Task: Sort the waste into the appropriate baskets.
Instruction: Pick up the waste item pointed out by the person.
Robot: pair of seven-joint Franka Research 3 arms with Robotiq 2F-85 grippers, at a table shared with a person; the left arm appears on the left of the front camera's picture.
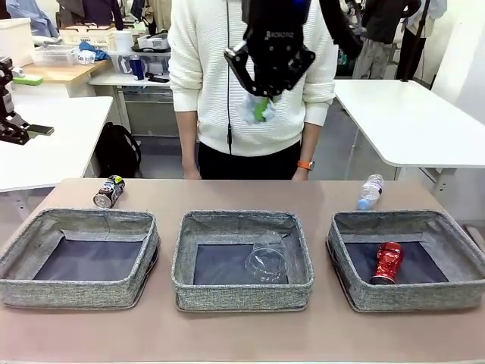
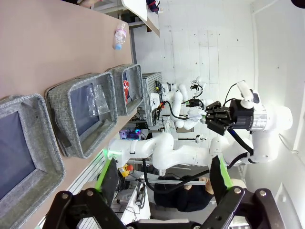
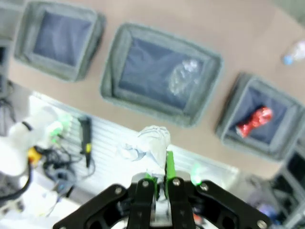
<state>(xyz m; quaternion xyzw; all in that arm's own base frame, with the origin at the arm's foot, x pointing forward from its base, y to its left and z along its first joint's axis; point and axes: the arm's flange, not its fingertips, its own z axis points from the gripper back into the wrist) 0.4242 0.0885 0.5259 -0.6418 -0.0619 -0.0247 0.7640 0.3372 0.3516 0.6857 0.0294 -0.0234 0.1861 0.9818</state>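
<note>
The right claw is pinched fully shut on the paper wad, which juts out past its tips. It hangs high above the table, in front of the person standing at the far side and roughly in line with the middle basket. The left claw is spread wide with nothing in it, off to one side and facing across at the other arm.

Below, the middle basket holds the clear cup lying on its side. The right basket holds the red can. The left basket has nothing in it. On the table behind the baskets, the dark can lies near the left basket's far edge and the bottle near the right one's.

The step in hand looks like carrying the wad to its bin. With plastic in the middle and metal on the right, the left basket seems the likely home for paper. The next move calls for swinging the right claw across to that basket, lowering it inside the rim and then letting go, since a light wad dropped from this height could drift or bounce out. The dark can and bottle are yet to be sorted.
</note>
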